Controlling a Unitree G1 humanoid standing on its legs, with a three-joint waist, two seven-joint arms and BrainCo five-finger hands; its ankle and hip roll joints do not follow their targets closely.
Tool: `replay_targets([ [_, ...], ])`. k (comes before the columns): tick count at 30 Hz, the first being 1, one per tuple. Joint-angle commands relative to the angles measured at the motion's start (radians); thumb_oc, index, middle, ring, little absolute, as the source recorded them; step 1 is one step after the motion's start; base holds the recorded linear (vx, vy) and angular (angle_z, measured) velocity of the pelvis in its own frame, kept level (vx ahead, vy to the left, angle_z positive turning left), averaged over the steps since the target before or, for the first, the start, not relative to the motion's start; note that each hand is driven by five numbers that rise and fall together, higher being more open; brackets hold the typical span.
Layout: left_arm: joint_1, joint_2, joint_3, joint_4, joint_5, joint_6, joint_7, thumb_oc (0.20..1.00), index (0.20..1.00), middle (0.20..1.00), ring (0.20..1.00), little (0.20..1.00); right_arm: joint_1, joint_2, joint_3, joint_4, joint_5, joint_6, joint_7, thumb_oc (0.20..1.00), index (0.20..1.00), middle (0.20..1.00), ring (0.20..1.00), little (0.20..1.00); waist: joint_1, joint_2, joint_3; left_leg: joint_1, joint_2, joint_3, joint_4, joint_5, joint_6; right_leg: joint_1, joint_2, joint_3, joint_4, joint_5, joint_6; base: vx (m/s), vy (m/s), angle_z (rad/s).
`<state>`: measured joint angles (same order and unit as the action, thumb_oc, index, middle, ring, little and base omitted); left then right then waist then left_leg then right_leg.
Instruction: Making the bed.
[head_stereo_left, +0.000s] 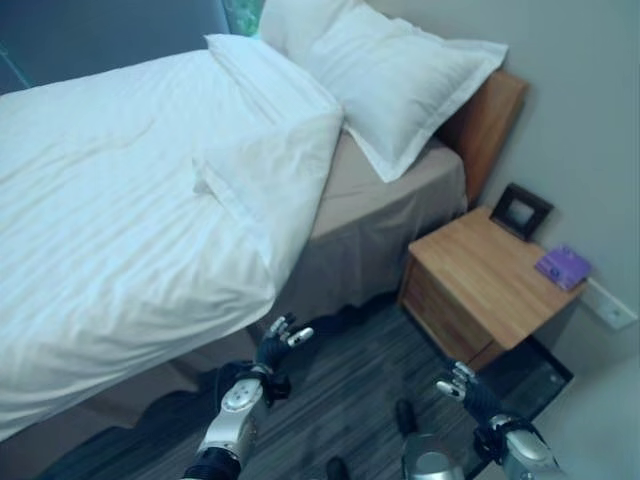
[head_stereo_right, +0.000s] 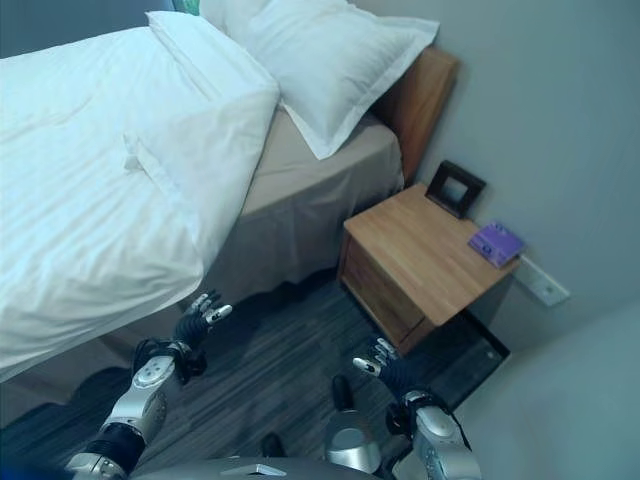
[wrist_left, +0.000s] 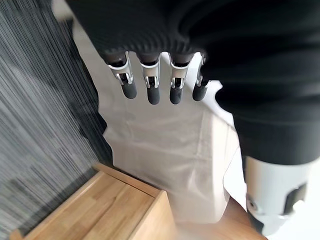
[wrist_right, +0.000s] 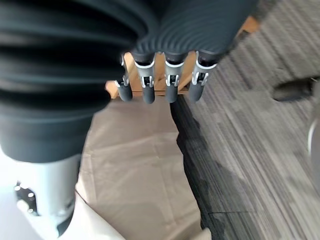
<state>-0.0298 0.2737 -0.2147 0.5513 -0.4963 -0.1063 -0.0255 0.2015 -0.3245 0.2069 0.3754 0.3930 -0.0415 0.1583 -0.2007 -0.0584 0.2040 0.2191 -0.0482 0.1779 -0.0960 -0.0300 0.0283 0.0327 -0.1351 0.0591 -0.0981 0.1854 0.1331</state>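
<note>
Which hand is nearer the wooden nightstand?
Right. The right hand hangs just below the nightstand; the left hand is by the white duvet.

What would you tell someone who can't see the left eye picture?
A bed with a rumpled white duvet folded back below two white pillows. Both robot hands, left hand and right hand, hang open above the grey floor, beside a wooden nightstand.

Soft even daylight; wrist views blurred close up
</note>
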Motion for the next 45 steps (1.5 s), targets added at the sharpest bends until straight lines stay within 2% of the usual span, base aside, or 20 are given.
replay_targets([
  [1,-0.040,0.014,-0.009,-0.048,0.011,-0.050,-0.008,1.000,1.000,1.000,1.000,1.000,-0.058,-0.045,0.011,-0.029,-0.001,-0.039,0.004,1.000,1.000,1.000,1.000,1.000,-0.005,0.024,-0.031,-0.015,0.083,-0.043,0.029,0.021,-0.055,-0.078,0.033,0.018,0.089,-0.016,0.002,0.10,-0.092,0.01],
  [2,-0.039,0.014,-0.009,-0.048,0.011,-0.050,-0.008,1.000,1.000,1.000,1.000,1.000,-0.058,-0.045,0.011,-0.029,-0.001,-0.039,0.004,1.000,1.000,1.000,1.000,1.000,-0.005,0.024,-0.031,-0.015,0.084,-0.043,0.029,0.021,-0.055,-0.078,0.033,0.018,0.089,-0.017,0.002,0.19,-0.209,0.08],
  [4,-0.064,0.010,-0.009,-0.072,-0.016,-0.056,0.001,1.000,1.000,1.000,1.000,1.000,-0.072,-0.068,0.007,-0.026,0.010,-0.046,-0.004,1.000,1.000,1.000,1.000,1.000,-0.009,0.037,-0.050,-0.023,0.115,-0.048,0.047,0.025,-0.089,-0.026,0.054,-0.025,0.049,-0.047,-0.025,0.20,-0.267,0.21],
  [6,-0.075,0.015,-0.003,-0.081,-0.027,-0.061,0.007,1.000,1.000,1.000,1.000,1.000,-0.076,-0.078,-0.001,-0.026,0.018,-0.050,-0.011,1.000,1.000,1.000,1.000,1.000,-0.013,0.041,-0.059,-0.033,0.133,-0.043,0.075,0.033,-0.107,-0.007,0.064,-0.027,0.034,-0.055,-0.033,0.14,-0.196,0.38],
  [10,-0.111,0.032,0.014,-0.096,-0.032,-0.081,0.029,1.000,1.000,1.000,1.000,1.000,-0.077,-0.108,-0.015,-0.025,0.001,-0.068,-0.026,1.000,1.000,1.000,1.000,1.000,-0.019,0.028,-0.042,-0.115,0.156,-0.076,0.251,0.070,-0.139,0.022,0.067,-0.033,0.019,-0.062,-0.068,0.03,-0.114,0.14],
  [12,-0.114,0.034,0.021,-0.110,-0.034,-0.086,0.036,1.000,1.000,1.000,1.000,1.000,-0.069,-0.112,-0.023,-0.029,0.004,-0.068,-0.029,1.000,1.000,1.000,1.000,1.000,-0.024,0.025,-0.040,-0.124,0.156,-0.077,0.244,0.069,-0.138,0.031,0.062,-0.036,0.011,-0.065,-0.069,0.01,-0.026,0.18],
  [14,-0.121,0.040,0.041,-0.108,-0.025,-0.084,0.064,1.000,1.000,1.000,1.000,1.000,-0.043,-0.113,-0.053,-0.025,0.008,-0.071,-0.030,1.000,1.000,1.000,1.000,1.000,-0.033,0.034,-0.042,-0.135,0.176,0.006,0.106,0.081,-0.135,0.036,0.035,-0.080,0.011,-0.070,-0.050,0.01,0.082,0.53],
  [18,-0.111,0.083,0.109,-0.134,-0.003,-0.107,0.092,1.000,1.000,1.000,1.000,1.000,-0.039,-0.113,-0.072,-0.043,0.012,-0.075,-0.037,1.000,1.000,1.000,1.000,1.000,-0.038,0.055,-0.052,-0.089,0.145,0.003,0.019,0.071,-0.110,0.016,0.030,-0.066,0.011,-0.073,-0.034,0.03,0.120,0.37],
  [24,-0.128,0.115,0.246,-0.125,-0.087,-0.152,0.182,1.000,1.000,1.000,1.000,1.000,-0.026,-0.086,-0.044,-0.063,0.018,-0.066,-0.024,1.000,1.000,1.000,1.000,1.000,-0.031,0.054,-0.051,-0.070,0.110,0.016,0.009,0.058,-0.086,0.005,0.013,-0.024,0.011,-0.060,-0.014,0.01,0.121,-0.16],
  [30,-0.096,0.120,0.260,-0.093,-0.052,-0.145,0.201,1.000,1.000,1.000,1.000,1.000,-0.043,-0.083,-0.016,-0.072,-0.001,-0.059,-0.013,1.000,1.000,1.000,1.000,1.000,-0.024,0.046,-0.037,-0.066,0.091,0.034,0.009,0.045,-0.068,-0.012,0.002,0.003,0.011,-0.037,0.005,-0.02,0.076,-0.04],
  [31,0.024,0.098,0.228,-0.108,-0.143,-0.077,0.064,1.000,1.000,1.000,1.000,1.000,-0.138,-0.092,-0.149,-0.050,0.152,-0.073,-0.042,1.000,1.000,1.000,1.000,1.000,0.132,0.017,-0.013,-0.191,0.280,0.033,0.147,0.113,-0.144,0.039,-0.007,-0.108,0.097,-0.175,-0.017,-0.02,-0.073,-0.09],
  [33,0.023,0.085,0.225,-0.103,-0.165,-0.076,0.065,1.000,1.000,1.000,1.000,1.000,-0.145,-0.108,-0.139,-0.051,0.146,-0.074,-0.042,1.000,1.000,1.000,1.000,1.000,0.136,0.012,-0.008,-0.198,0.297,0.034,0.190,0.134,-0.153,0.056,0.006,-0.129,0.084,-0.174,-0.028,-0.05,-0.232,-0.08],
  [34,0.025,0.052,0.200,-0.104,-0.193,-0.069,0.049,1.000,1.000,1.000,1.000,1.000,-0.155,-0.129,-0.143,-0.042,0.134,-0.073,-0.059,1.000,1.000,1.000,1.000,1.000,0.140,-0.009,-0.001,-0.233,0.283,0.093,0.271,0.135,-0.136,0.099,0.009,-0.173,0.042,-0.160,-0.044,-0.07,-0.240,0.18],
  [36,0.024,0.052,0.200,-0.104,-0.193,-0.069,0.049,1.000,1.000,1.000,1.000,1.000,-0.156,-0.129,-0.143,-0.042,0.134,-0.073,-0.059,1.000,1.000,1.000,1.000,1.000,0.139,-0.009,-0.001,-0.233,0.282,0.092,0.273,0.134,-0.136,0.101,0.008,-0.174,0.040,-0.159,-0.043,-0.05,-0.143,0.44],
  [38,0.041,0.042,0.190,-0.115,-0.203,-0.067,0.043,1.000,1.000,1.000,1.000,1.000,-0.162,-0.104,-0.156,-0.032,0.184,-0.079,-0.073,1.000,1.000,1.000,1.000,1.000,0.147,-0.014,-0.003,-0.272,0.221,0.147,0.323,0.086,-0.113,0.114,0.009,-0.197,0.036,-0.167,-0.054,-0.03,-0.123,0.36],
  [40,0.043,0.036,0.193,-0.108,-0.212,-0.064,0.051,1.000,1.000,1.000,1.000,1.000,-0.160,-0.096,-0.153,-0.031,0.189,-0.078,-0.080,1.000,1.000,1.000,1.000,1.000,0.149,-0.012,-0.008,-0.285,0.186,0.167,0.304,0.061,-0.096,0.118,0.013,-0.206,0.031,-0.174,-0.055,0.06,-0.028,0.56],
  [41,0.063,0.036,0.196,-0.088,-0.180,-0.063,0.084,1.000,1.000,1.000,1.000,1.000,-0.136,-0.080,-0.150,-0.030,0.191,-0.067,-0.087,1.000,1.000,1.000,1.000,1.000,0.159,0.012,-0.013,-0.282,0.111,0.159,0.217,0.042,-0.061,0.121,0.027,-0.216,0.040,-0.181,-0.050,0.14,0.046,0.49],
  [43,0.063,0.047,0.194,-0.116,-0.163,-0.053,0.078,1.000,1.000,1.000,1.000,1.000,-0.139,-0.064,-0.144,-0.050,0.192,-0.070,-0.091,1.000,1.000,1.000,1.000,1.000,0.164,0.019,-0.021,-0.258,0.073,0.074,0.180,0.022,-0.043,0.110,0.025,-0.210,0.088,-0.200,-0.041,0.16,0.088,0.23],
  [44,0.063,0.047,0.194,-0.116,-0.163,-0.052,0.078,1.000,1.000,1.000,1.000,1.000,-0.140,-0.064,-0.144,-0.050,0.191,-0.070,-0.091,1.000,1.000,1.000,1.000,1.000,0.164,0.019,-0.023,-0.260,0.073,0.074,0.177,0.025,-0.043,0.107,0.025,-0.210,0.088,-0.199,-0.041,0.14,0.087,0.21],
  [45,0.056,0.048,0.197,-0.113,-0.152,-0.054,0.079,1.000,1.000,1.000,1.000,1.000,-0.139,-0.063,-0.144,-0.057,0.188,-0.072,-0.089,1.000,1.000,1.000,1.000,1.000,0.164,0.024,-0.023,-0.242,0.060,0.057,0.162,0.018,-0.026,0.086,0.019,-0.214,0.162,-0.194,-0.034,0.14,0.112,0.26],
])
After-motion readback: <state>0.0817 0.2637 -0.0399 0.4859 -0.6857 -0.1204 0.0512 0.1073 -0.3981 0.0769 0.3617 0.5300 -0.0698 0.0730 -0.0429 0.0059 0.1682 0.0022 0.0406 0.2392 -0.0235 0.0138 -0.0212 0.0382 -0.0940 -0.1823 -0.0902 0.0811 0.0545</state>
